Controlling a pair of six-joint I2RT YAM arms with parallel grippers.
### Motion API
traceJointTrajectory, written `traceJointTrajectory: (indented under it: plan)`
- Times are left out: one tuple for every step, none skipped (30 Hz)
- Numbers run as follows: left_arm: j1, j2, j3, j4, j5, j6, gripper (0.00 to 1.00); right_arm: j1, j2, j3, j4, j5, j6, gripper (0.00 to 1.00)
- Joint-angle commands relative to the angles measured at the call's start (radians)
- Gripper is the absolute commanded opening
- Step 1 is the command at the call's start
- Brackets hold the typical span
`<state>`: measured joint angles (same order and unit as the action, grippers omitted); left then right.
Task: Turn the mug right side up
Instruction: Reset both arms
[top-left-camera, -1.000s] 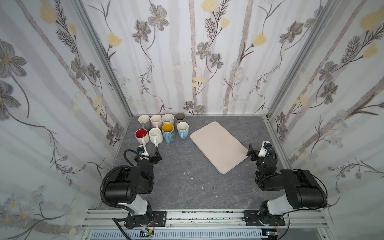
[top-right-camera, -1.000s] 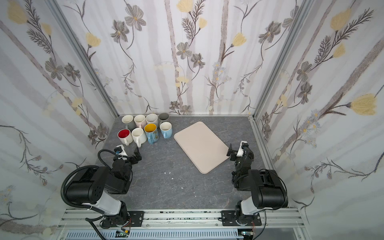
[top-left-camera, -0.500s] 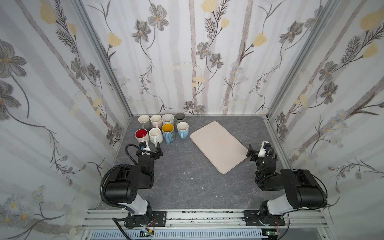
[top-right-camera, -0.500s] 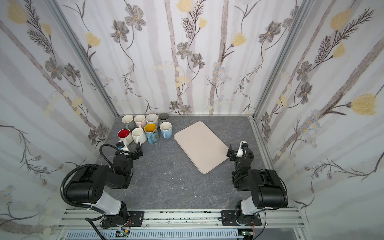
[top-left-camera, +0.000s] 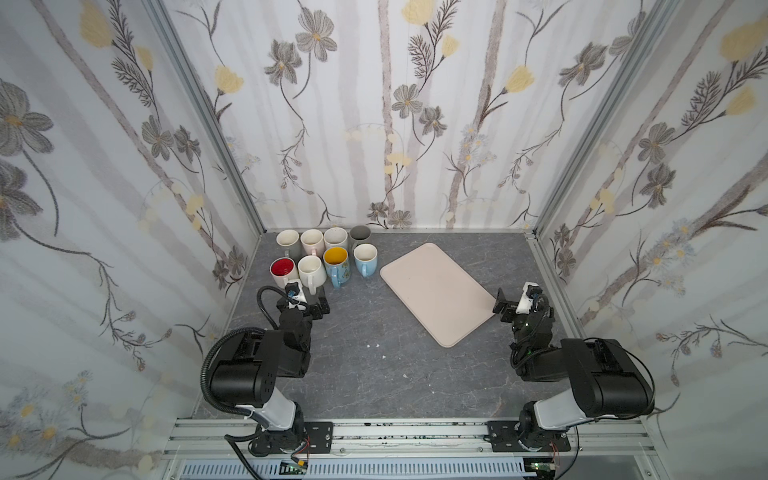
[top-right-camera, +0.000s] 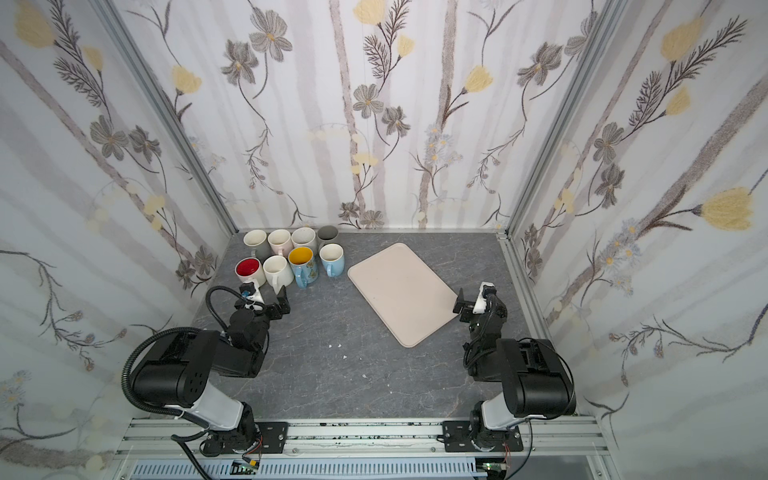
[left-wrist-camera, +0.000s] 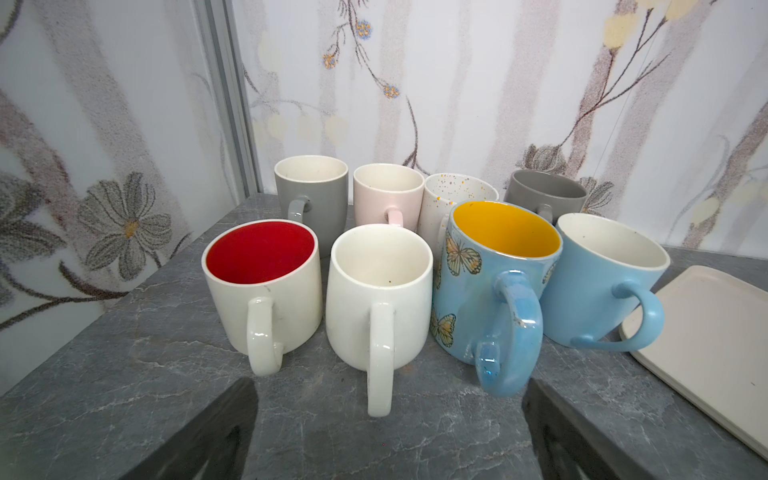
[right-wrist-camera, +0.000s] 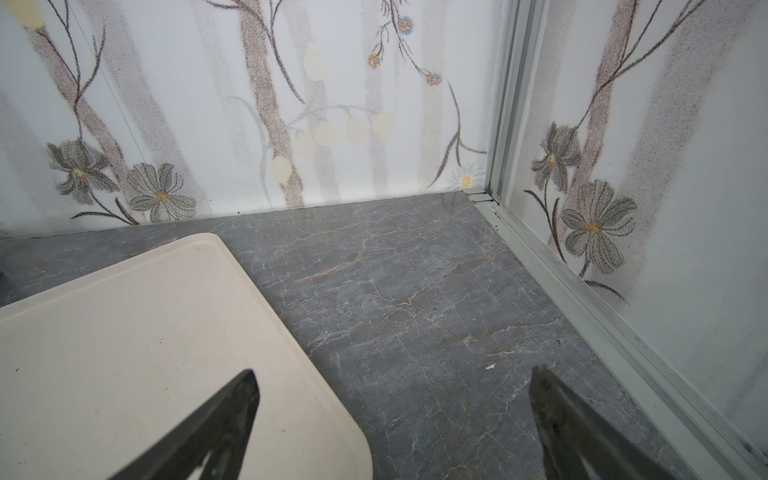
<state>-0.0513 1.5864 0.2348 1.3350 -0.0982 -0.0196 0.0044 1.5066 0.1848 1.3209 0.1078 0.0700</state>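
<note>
Mugs (left-wrist-camera: 378, 291), glossy ceramic, stand upright beside smooth rounded beige tray (top-left-camera: 438, 293).

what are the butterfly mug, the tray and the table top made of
The butterfly mug: likely glazed ceramic, with glossy highlights on its handle. The tray: looks like matte cream plastic or melamine, dull with no shine. The table top: grey, veined like stone, possibly printed laminate.

Eight mugs (left-wrist-camera: 311, 195) stand upright in two rows on the grey table (left-wrist-camera: 124, 395). The left gripper (left-wrist-camera: 392, 388) gapes wide and empty, and the white mug (left-wrist-camera: 378, 291) pokes its handle toward the jaws.
</note>
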Motion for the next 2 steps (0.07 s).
traceJointTrajectory:
  plan:
    - [0.001, 0.002, 0.001, 0.016, -0.027, -0.004, 1.00, 0.000, 0.003, 0.000, 0.023, 0.004, -0.005, 0.99]
    - [0.001, 0.001, -0.001, 0.017, -0.029, -0.004, 1.00, 0.001, 0.003, 0.001, 0.021, 0.004, -0.005, 1.00]
